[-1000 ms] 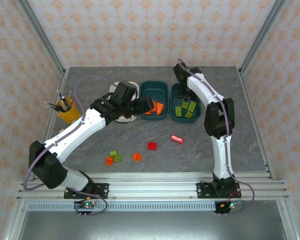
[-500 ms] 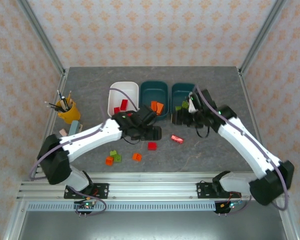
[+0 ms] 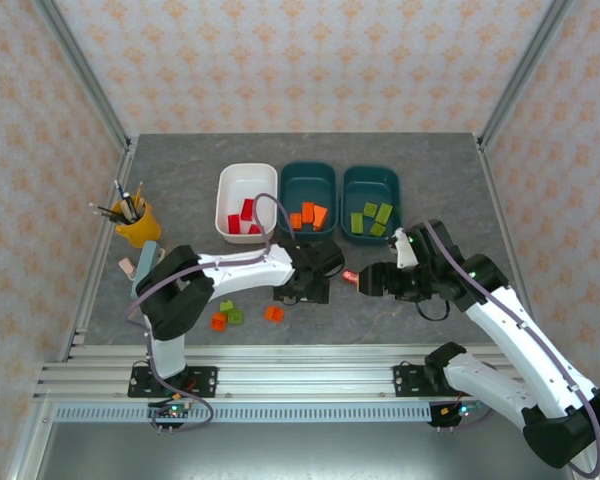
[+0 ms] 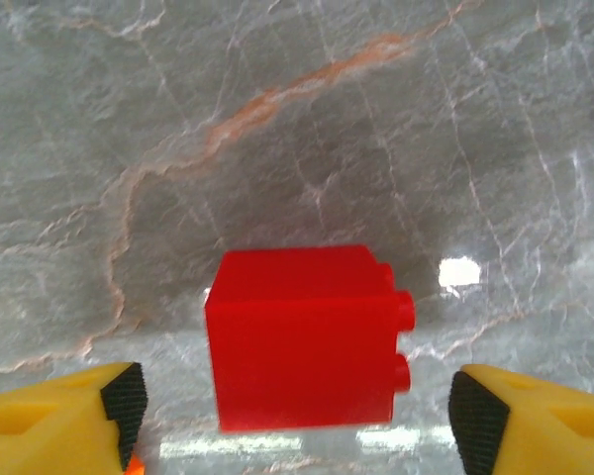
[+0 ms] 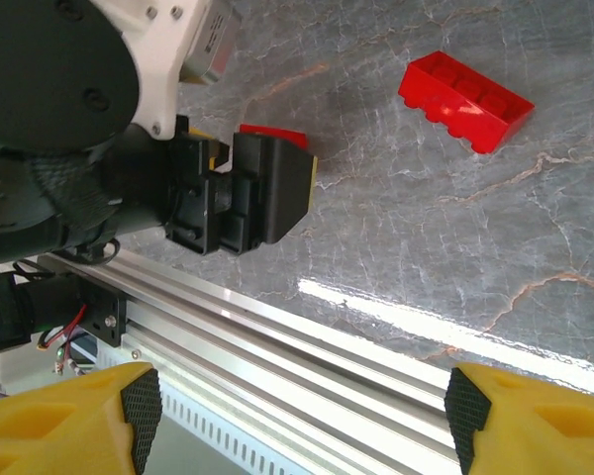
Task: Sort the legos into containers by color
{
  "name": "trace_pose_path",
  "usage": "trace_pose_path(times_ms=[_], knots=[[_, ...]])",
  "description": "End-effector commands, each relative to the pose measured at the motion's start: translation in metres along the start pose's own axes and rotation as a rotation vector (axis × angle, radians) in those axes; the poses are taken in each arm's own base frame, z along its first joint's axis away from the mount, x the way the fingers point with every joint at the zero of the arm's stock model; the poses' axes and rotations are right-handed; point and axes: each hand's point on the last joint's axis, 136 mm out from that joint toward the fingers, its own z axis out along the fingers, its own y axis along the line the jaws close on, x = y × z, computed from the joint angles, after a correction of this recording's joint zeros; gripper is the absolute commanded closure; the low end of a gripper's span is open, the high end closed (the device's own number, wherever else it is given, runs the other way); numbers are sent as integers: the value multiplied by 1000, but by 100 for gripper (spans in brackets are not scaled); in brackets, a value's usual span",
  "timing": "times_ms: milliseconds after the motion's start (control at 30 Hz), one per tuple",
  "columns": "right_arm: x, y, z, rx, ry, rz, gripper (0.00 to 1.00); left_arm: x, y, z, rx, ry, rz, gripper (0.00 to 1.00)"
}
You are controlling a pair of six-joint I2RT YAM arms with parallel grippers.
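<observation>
While the left gripper (image 4: 299, 404) hangs low over the table (image 3: 430, 180), we see its jaws standing wide and holding nothing. The red square brick (image 4: 302, 336) sits squarely between them, clear of both pads (image 4: 124, 396).

That brick lies on its side, studs facing the right-hand pad. If the jaws close as they stand, one pad meets a flat face and the other meets only the stud tips. We judge that the brick could twist or squirt out forward.

Over to the right gripper (image 5: 302, 411): its jaws are wide open too, and empty. The red oblong brick (image 5: 465, 99) lies ahead of them and off to the right, skewed across their line, so a straight drop would miss it or clip one end.

Here is the bigger worry: the left gripper's dark body sits just ahead of the right jaws and to their left, very near. If either arm swings without waiting, we expect a knock, and a bump could shove either red brick away.

Further out beyond both pairs of jaws stand the white tub (image 3: 230, 185) with red bricks, the middle teal tub (image 3: 308, 172) with orange and the far teal tub (image 3: 372, 172) with green. Behind the left jaws lie a loose orange brick (image 3: 273, 313) and a green brick (image 3: 230, 312), which a low sweep could scatter.
</observation>
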Motion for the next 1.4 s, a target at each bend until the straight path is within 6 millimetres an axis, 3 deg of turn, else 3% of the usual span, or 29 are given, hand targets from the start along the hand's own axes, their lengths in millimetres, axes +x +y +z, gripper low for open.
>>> trace_pose_path(times_ms=[0, 233, 433, 533, 700, 867, 967, 1100, 1233, 1367], knots=[[9, -4, -1, 9, 24, 10, 24, -17, -8, -1, -14, -67, 2, 24], [6, -3, -2, 11, 14, 14, 24, -21, 1, 18, -88, -69, 21, 49], [2, -1, -4, 8, 1, 11, 25, -29, 13, 2, -104, -108, 12, 59], [-3, 4, -4, -8, -5, 2, 25, -45, 21, -32, -64, -150, -30, 60], [-25, 24, 2, -65, -13, -17, 27, -88, 57, -84, -5, -212, -155, 60], [-62, 50, 13, -107, -43, -40, 27, -144, 93, -109, 30, -243, -244, 60], [-85, 68, 25, -121, -51, -57, 27, -175, 107, -104, 29, -227, -267, 60], [-109, 83, 39, -110, -56, -56, 29, -205, 119, -76, 16, -181, -294, 60], [-126, 90, 44, -115, -85, -39, 29, -220, 125, -46, 14, -130, -311, 60], [-129, 87, 51, -100, -83, -15, 29, -223, 124, -22, 6, -79, -295, 59]])
